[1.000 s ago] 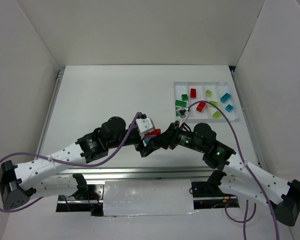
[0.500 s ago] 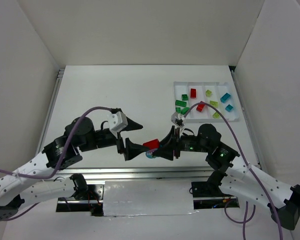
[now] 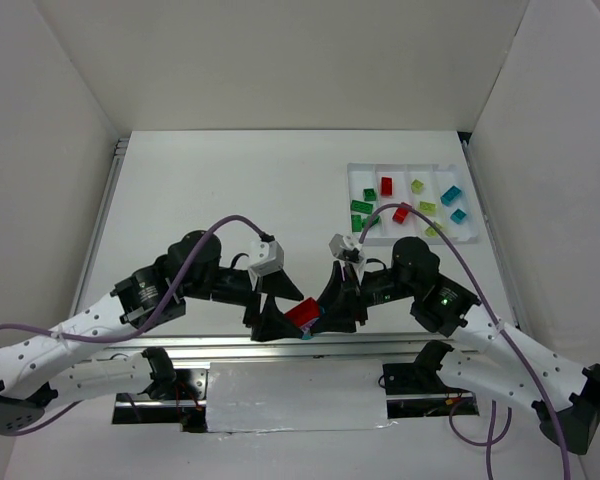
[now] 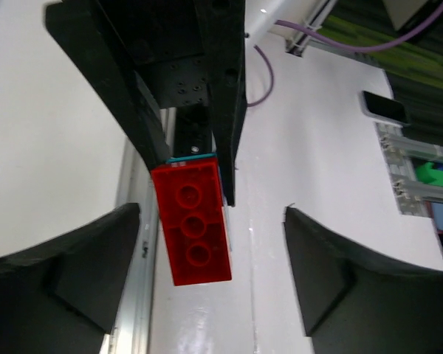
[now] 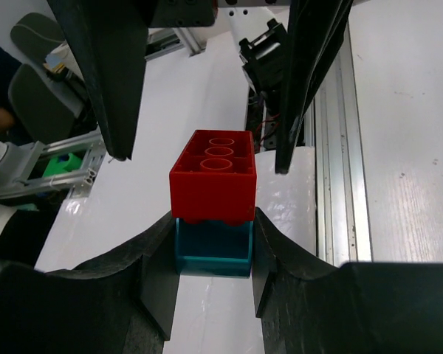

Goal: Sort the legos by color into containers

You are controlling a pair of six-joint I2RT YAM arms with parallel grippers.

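Right hand (image 5: 213, 251) is clamping narrowly on a teal brick (image 5: 213, 257), its matte black fingers (image 5: 155, 280) pressing the smooth side walls. A glossy red brick (image 5: 213, 177) is sitting stacked on the teal one, its open face showing three round tubes. Left hand (image 4: 207, 254) is standing wide, and its wrist view shows gaps between its blunt fingers (image 4: 66, 265) and the red brick. Teal is showing there as a thin sliver. Top view is placing the pair by the white bench's (image 3: 220, 190) near edge, well apart from the white tray (image 3: 400, 166).
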